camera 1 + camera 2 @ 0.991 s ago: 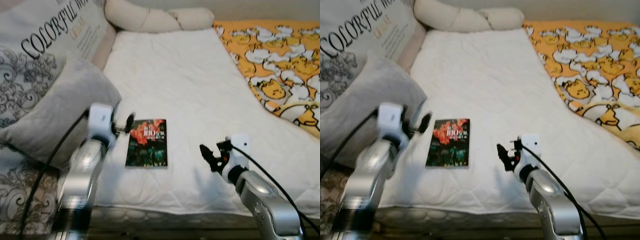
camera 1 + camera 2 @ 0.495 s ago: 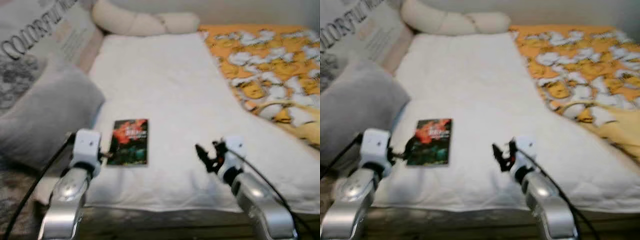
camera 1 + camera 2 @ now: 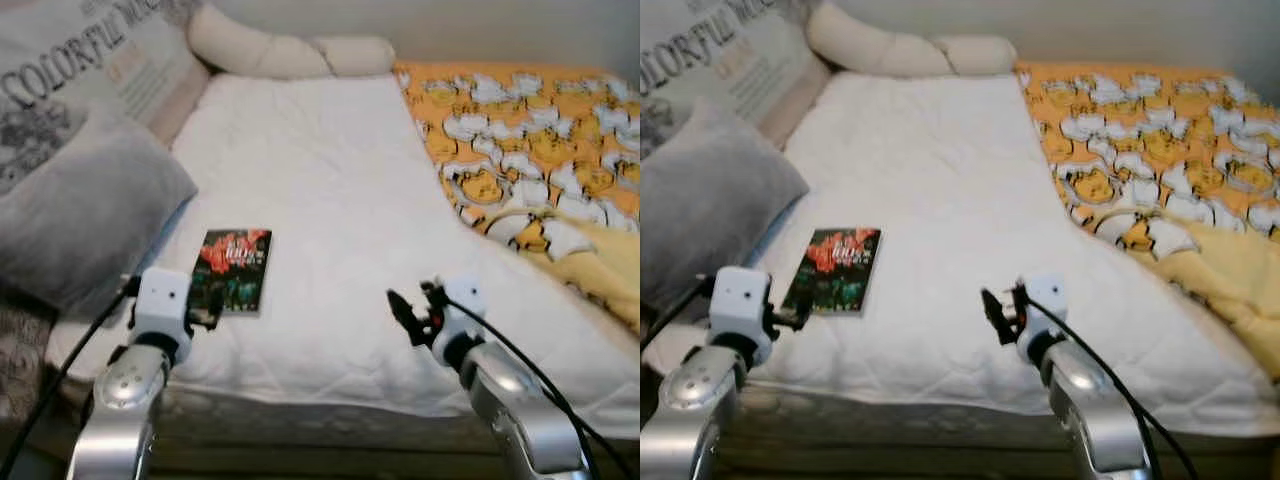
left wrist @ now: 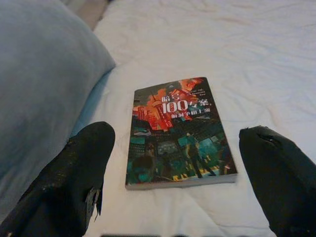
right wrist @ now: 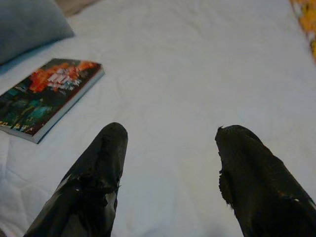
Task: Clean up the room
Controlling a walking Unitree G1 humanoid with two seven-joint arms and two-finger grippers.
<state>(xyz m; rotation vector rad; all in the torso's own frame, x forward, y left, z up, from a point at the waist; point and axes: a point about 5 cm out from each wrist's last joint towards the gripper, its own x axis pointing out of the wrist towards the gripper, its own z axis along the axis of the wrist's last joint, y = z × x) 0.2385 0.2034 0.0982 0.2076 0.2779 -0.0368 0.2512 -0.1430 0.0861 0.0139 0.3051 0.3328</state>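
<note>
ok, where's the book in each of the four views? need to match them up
Left eye view: book lies flat on the white bed, left of centre, just ahead of the left gripper.
Right eye view: book at left, near the bed's front edge.
Left wrist view: book in the middle, framed between the open fingers.
Right wrist view: book off to one side, beyond the right gripper.
Shared landmark: grey pillow beside the book.

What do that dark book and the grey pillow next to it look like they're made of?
The dark paperback book with the red-orange cover picture looks like glossy printed card over paper; its thin page edge shows. The plump grey pillow looks like soft, matte woven fabric, probably stuffed.
</note>
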